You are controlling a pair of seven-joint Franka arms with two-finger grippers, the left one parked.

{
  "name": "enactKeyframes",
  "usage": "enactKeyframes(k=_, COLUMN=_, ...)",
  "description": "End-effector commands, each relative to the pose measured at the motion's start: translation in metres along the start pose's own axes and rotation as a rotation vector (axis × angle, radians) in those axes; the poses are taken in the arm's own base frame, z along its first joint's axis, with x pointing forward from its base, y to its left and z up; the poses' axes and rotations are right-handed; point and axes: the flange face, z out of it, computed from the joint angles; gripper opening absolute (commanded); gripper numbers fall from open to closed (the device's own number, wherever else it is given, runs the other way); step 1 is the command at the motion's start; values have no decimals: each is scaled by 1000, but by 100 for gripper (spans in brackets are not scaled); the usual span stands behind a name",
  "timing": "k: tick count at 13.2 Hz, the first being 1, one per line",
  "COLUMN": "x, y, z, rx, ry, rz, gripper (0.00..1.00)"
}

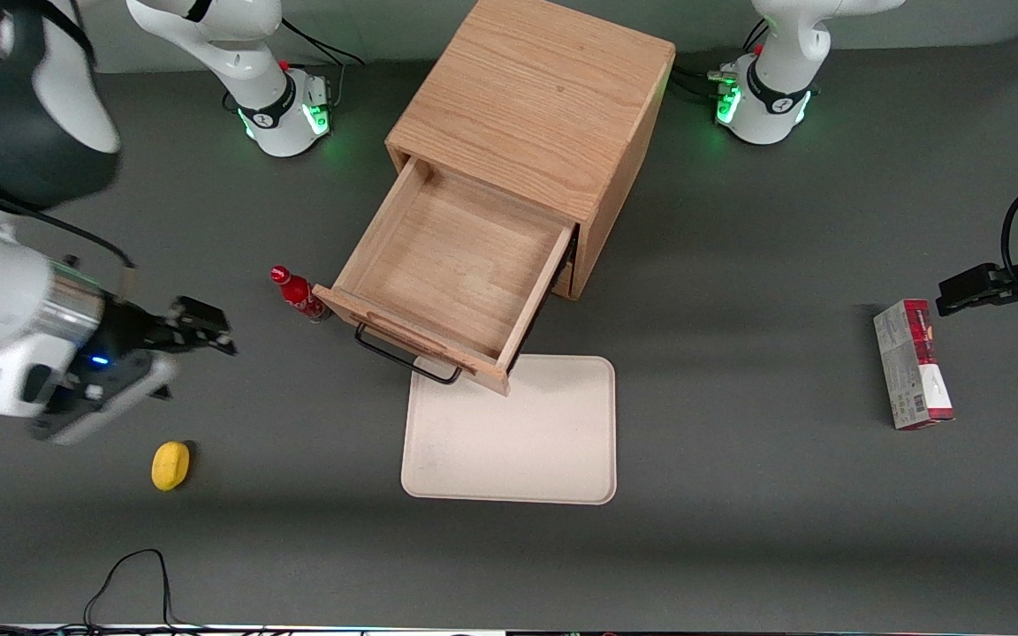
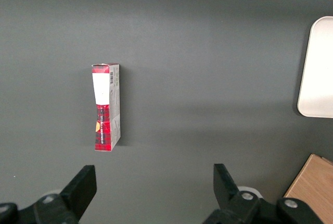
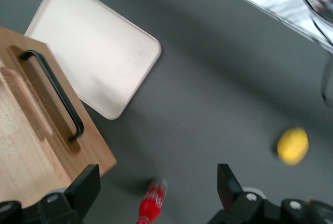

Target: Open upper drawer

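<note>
The oak cabinet (image 1: 544, 115) stands at the middle of the table. Its upper drawer (image 1: 452, 265) is pulled far out, showing a bare shallow wooden tray inside. Its thin black wire handle (image 1: 403, 358) hangs off the front, and it also shows in the right wrist view (image 3: 54, 94). My gripper (image 1: 204, 331) is open and empty. It hovers above the table toward the working arm's end, well apart from the drawer front, with a small red bottle (image 1: 299, 296) between it and the drawer. The lower drawer is hidden under the upper one.
A cream tray (image 1: 513, 433) lies on the table in front of the open drawer. The red bottle (image 3: 151, 203) stands beside the drawer's corner. A yellow lemon (image 1: 170, 465) lies nearer the front camera. A red and grey box (image 1: 913, 362) lies toward the parked arm's end.
</note>
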Motion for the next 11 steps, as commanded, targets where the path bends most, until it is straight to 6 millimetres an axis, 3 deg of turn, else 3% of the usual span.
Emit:
enactKeyframes(k=1, x=-82, y=0, z=-23, rx=-47, ry=-28, rz=227, gripper=100)
enactKeyframes(k=4, x=-163, y=5, z=-32, rx=-47, ry=-33, rz=400, gripper=100)
enactKeyframes(k=6, x=-200, y=11, z=-39, rx=-54, ry=-30, rz=440, gripper=100)
enactKeyframes(k=11, x=-188, y=18, z=-42, rx=-74, ry=-19, rz=439, gripper=100)
